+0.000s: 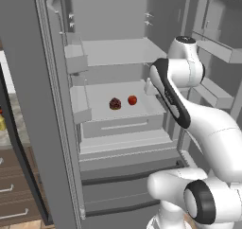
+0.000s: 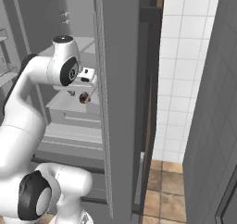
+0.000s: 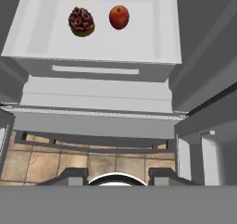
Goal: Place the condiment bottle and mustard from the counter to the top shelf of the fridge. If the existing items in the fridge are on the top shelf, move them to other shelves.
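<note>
step: fetch bottles, top shelf (image 1: 118, 50) bare | pincer (image 3: 115, 176) spread, empty | fruit (image 3: 81, 21) ahead, lower shelf | next: back out to counter

— How is the light here?

— Even and diffuse, with no visible source. The fridge (image 1: 118, 53) interior reads pale grey; its back wall is darker than the shelves, and soft shading sits under the top shelf (image 1: 116, 50).

— Any glare?

— Only a faint sheen on the arm's white shells. The smooth red item (image 3: 119, 17) carries a small highlight — the maroon one (image 3: 81, 21) looks matte.

— Sharpness?

— All three views are soft and low in resolution, with jagged edges. The hand view stretches lines toward its corners.
</note>
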